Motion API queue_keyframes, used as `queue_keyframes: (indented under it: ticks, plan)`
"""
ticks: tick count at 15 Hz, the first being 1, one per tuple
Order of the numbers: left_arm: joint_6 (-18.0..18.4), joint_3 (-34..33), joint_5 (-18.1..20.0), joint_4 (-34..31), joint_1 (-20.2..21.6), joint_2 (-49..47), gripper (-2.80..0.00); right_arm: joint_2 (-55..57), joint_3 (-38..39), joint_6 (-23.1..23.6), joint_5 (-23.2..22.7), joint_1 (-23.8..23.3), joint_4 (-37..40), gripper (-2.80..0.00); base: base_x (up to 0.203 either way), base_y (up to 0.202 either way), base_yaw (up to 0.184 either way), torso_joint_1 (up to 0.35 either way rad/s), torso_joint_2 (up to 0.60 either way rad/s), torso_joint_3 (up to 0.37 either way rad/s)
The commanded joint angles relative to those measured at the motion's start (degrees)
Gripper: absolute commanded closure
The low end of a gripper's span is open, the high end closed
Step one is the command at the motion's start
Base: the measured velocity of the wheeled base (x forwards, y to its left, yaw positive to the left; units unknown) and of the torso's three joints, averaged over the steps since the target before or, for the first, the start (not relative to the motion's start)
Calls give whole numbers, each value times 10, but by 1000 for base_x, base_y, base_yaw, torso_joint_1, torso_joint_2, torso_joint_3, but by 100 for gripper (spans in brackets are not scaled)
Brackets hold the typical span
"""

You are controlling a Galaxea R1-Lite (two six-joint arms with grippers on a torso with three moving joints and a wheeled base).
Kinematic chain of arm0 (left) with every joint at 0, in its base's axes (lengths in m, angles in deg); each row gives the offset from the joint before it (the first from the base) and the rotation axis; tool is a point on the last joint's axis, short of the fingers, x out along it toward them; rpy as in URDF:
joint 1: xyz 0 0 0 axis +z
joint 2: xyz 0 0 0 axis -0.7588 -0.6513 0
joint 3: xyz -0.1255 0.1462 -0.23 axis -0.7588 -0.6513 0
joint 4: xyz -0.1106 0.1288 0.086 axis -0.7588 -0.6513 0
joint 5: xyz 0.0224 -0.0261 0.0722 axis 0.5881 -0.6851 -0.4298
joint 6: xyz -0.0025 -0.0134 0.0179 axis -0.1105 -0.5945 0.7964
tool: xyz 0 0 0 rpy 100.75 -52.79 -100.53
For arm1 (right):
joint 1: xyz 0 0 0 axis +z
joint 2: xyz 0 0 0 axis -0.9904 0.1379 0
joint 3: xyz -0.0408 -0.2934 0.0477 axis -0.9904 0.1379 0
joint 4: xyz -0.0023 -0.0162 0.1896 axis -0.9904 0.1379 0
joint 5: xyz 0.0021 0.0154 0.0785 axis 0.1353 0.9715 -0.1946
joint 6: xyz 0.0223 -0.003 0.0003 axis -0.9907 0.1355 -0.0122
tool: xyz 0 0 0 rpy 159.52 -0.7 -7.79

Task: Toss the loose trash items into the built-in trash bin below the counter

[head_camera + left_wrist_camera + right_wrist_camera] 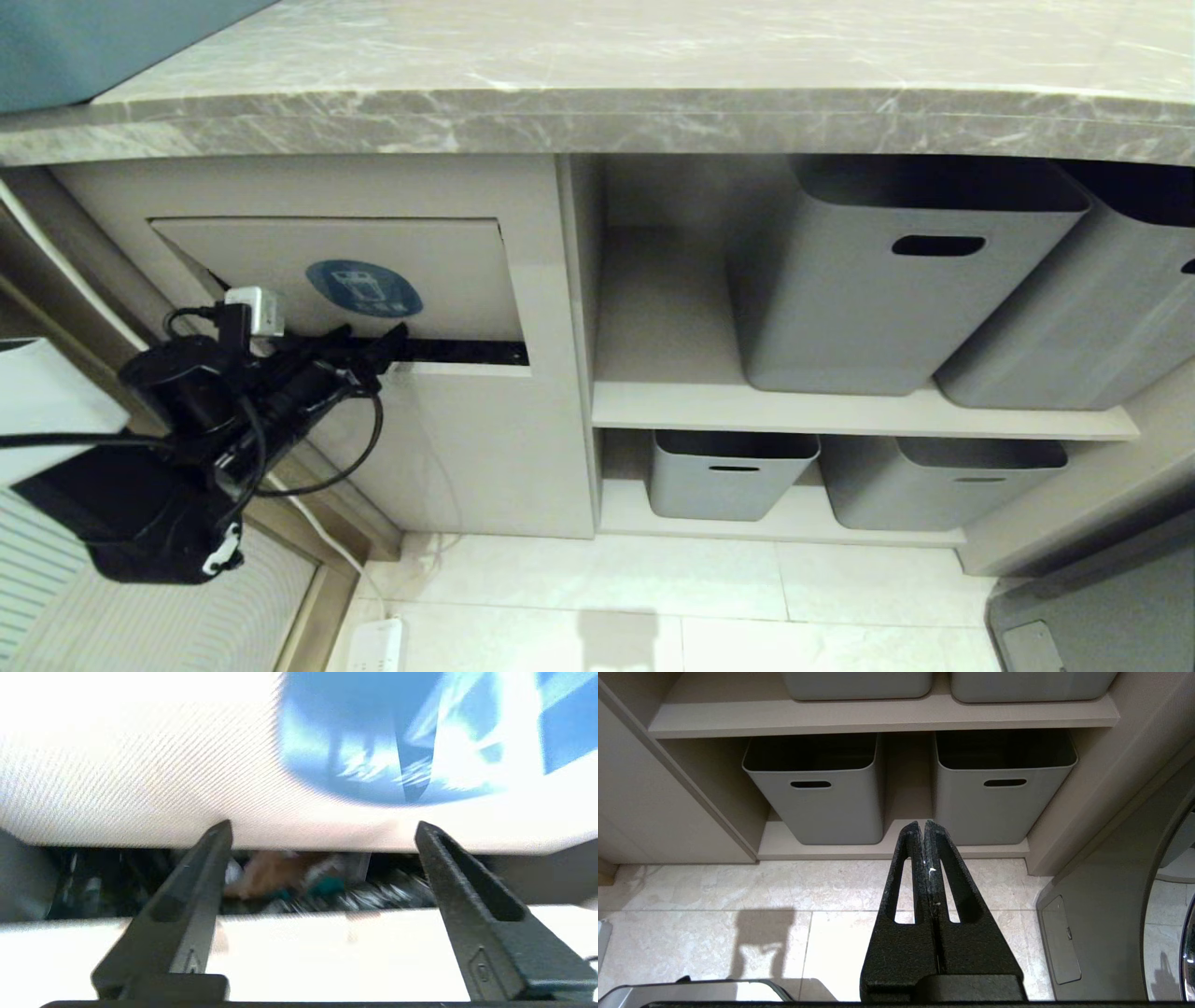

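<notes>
Trash lies dark and mixed behind the flap (140, 765) of the built-in bin, seen through the slot. Left gripper (322, 830) is wide open and empty, tips at the flap's lower edge — if it retreats carelessly, the flap may catch a fingertip (219, 835).

The tilting flap (373, 271) of the built-in trash bin (485, 439) is leaving only a narrow dark slot along its lower edge, and the left end effector (387, 343) is sitting at that slot with its fingers (205, 877) spread apart and nothing between them; the bench (597, 112) edge is overhanging from above. To the right, grey storage tubs (887, 280) are filling most of the shelves (840, 411), while the tiled floor (653, 588) in front is lying open.
</notes>
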Motion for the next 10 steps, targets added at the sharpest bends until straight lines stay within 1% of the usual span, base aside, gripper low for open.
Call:
queue_keyframes:
  ticks: [1, 2, 3, 7, 10]
  plan:
    - [-4, -45, -3, 5, -8, 58, -280, 0, 1, 0, 0, 0, 0, 0, 0, 0, 0, 0, 0, 0]
    - [-6, -74, -6, 5, -13, 83, -280, 0, 1, 0, 0, 0, 0, 0, 0, 0, 0, 0, 0, 0]
    - [-7, -102, -9, 5, -16, 108, 0, 0, 1, 0, 0, 0, 0, 0, 0, 0, 0, 0, 0, 0]
    - [-12, -198, -12, 5, -17, 211, 0, 0, 1, 0, 0, 0, 0, 0, 0, 0, 0, 0, 0, 0]
    - [-11, -288, -15, 5, -16, 306, 0, 0, 0, 0, 0, 0, 0, 0, 0, 0, 0, 0, 0, 0]
